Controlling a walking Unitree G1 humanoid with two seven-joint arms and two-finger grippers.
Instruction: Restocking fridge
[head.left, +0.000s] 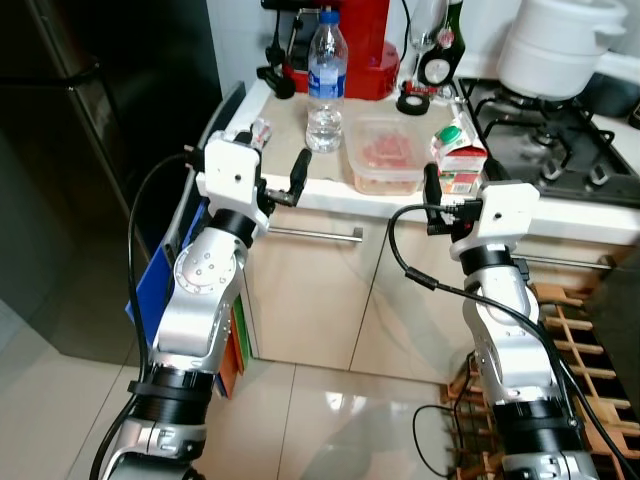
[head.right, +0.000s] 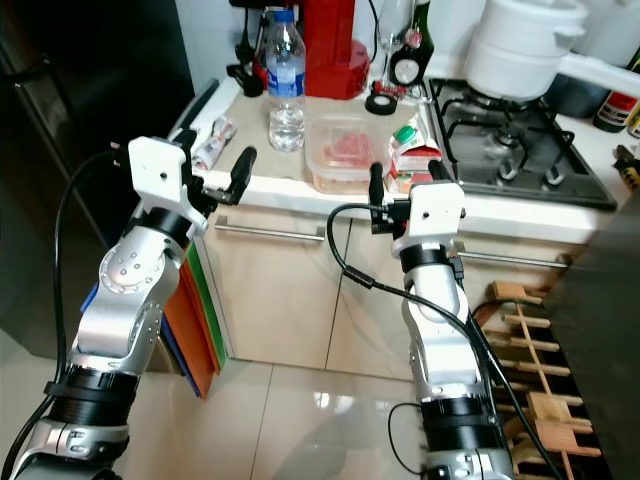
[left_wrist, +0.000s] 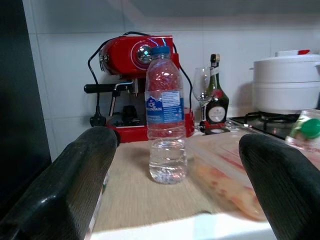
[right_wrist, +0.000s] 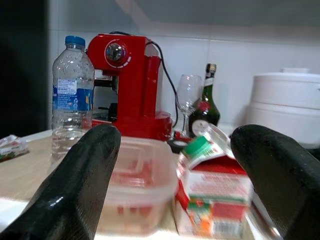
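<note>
A clear water bottle (head.left: 327, 80) with a blue cap stands on the counter (head.left: 290, 140). Right of it sit a lidded plastic container (head.left: 385, 155) of pink food and a carton (head.left: 458, 155) with a green cap. A small wrapped packet (head.left: 258, 130) lies at the counter's left end. My left gripper (head.left: 275, 165) is open at the counter's front edge, pointing at the bottle (left_wrist: 165, 115). My right gripper (head.left: 460, 195) is open too, just before the edge, facing the container (right_wrist: 137, 185) and carton (right_wrist: 215, 195). Neither holds anything. The dark fridge (head.left: 100, 150) stands on the left, door closed.
A red coffee machine (head.left: 355, 45), a wine glass and a dark bottle line the back wall. A white pot (head.left: 560, 40) sits on the gas hob (head.left: 540, 140). Coloured boards (head.right: 195, 310) lean between cabinet and fridge. A wooden rack (head.left: 590, 350) stands on the floor at right.
</note>
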